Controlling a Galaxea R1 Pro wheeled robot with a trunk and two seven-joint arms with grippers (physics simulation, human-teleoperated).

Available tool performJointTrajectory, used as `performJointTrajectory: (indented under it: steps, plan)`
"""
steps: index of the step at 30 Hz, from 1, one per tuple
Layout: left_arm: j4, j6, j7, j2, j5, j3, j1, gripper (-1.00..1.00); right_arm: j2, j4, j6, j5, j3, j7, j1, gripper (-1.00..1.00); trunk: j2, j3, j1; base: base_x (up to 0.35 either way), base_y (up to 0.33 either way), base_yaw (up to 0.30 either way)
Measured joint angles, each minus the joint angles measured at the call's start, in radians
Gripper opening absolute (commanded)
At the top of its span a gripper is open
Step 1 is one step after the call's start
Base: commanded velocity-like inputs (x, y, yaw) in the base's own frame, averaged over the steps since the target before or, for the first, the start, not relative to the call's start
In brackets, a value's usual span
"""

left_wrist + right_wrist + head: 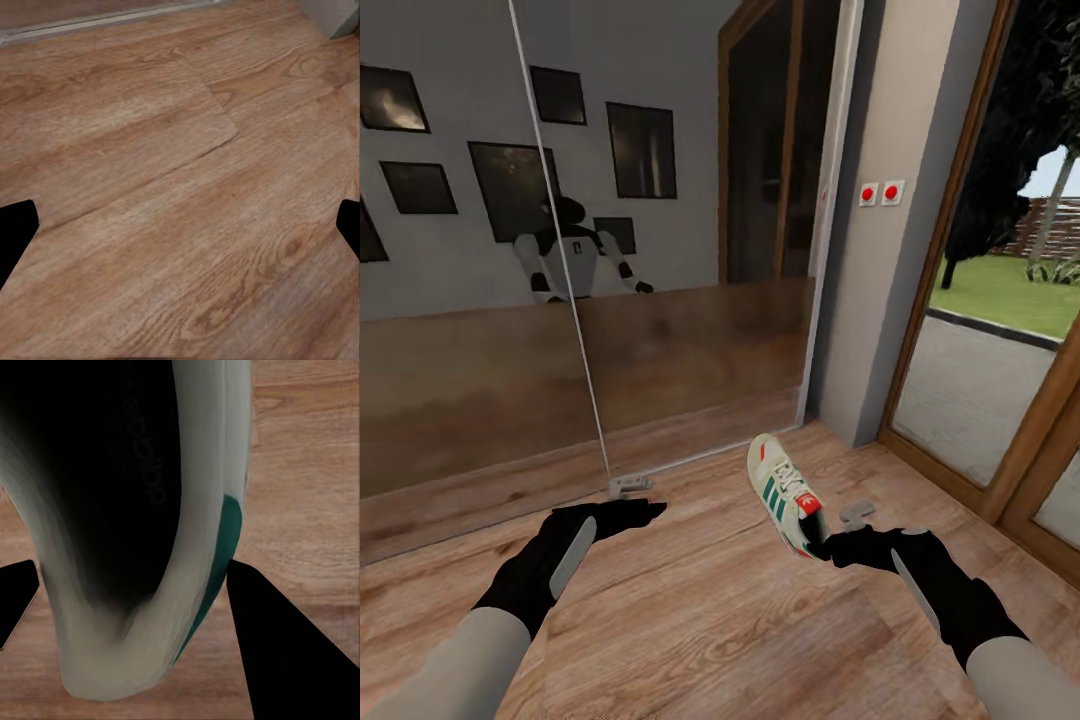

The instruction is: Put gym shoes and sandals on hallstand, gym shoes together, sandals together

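Note:
One gym shoe [784,492], white with green stripes and a red-orange tongue patch, hangs tilted just above the wooden floor, toe pointing toward the wall. My right gripper [828,549] is shut on its heel end. In the right wrist view the shoe's dark opening and pale side [202,510] sit between the two black fingers [285,652]. My left gripper [645,512] hovers open over bare floor, its fingertips [15,236] spread wide apart with nothing between them. The sandals and the hallstand are out of view.
A mirrored glass panel [560,300] ahead reflects the robot. A small grey part of my own gripper shows at each hand. A grey wall pillar [890,250] and wood-framed glass doors [1000,380] close off the right.

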Motion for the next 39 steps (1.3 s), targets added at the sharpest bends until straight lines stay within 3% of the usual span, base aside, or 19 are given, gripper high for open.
performJointTrajectory:
  steps: [3, 14, 19, 39]
  plan:
    - [0.0, -0.018, 0.0, 0.0, 0.0, 0.001, 0.0, 1.0, 0.001, 0.002, 0.0, 0.0, 0.001, 0.0, 0.0, -1.0, 0.0, 0.0, 0.0, 0.0, 0.0, 0.3]
    - [0.005, -0.351, -0.003, 0.005, 0.02, 0.005, 0.033, 1.0, 0.001, 0.004, 0.0, 0.0, 0.001, 0.0, 0.0, -1.0, 0.0, 0.0, 0.0, 0.0, 0.0, 0.3]
    - [0.005, -0.455, -0.003, 0.007, 0.02, 0.006, 0.059, 1.0, 0.001, 0.004, 0.0, 0.0, 0.002, 0.0, 0.0, -1.0, 0.0, 0.0, 0.0, 0.0, 0.0, 0.3]
    - [0.005, -0.481, -0.003, 0.005, 0.022, 0.005, 0.069, 1.0, 0.002, 0.004, 0.0, -0.001, 0.002, 0.0, 0.0, -1.0, 0.0, 0.0, 0.0, 0.0, 0.0, 0.3]
